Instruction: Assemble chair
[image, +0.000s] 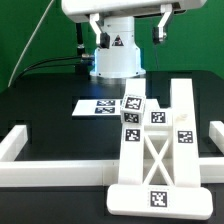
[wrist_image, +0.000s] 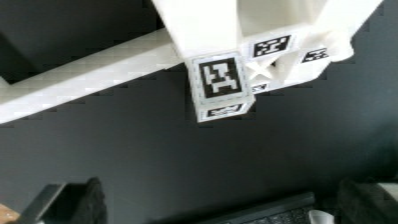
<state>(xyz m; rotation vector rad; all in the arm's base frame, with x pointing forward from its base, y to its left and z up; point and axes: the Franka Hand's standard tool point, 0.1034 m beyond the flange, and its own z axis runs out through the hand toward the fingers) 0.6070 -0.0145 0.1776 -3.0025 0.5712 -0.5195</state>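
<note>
At lower centre of the exterior view the chair frame (image: 158, 150) lies flat against the border rail (image: 60, 172). The gripper (wrist_image: 187, 205), fingers spread and empty, hangs above it; next probably a descent to grasp.

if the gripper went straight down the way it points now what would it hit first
Probably the black table beside the chair part; the open gripper looks down at it, though depth is unclear.

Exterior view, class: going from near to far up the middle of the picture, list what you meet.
Chair frame with crossed bars → white border rail → marker board → robot base → open gripper.
</note>
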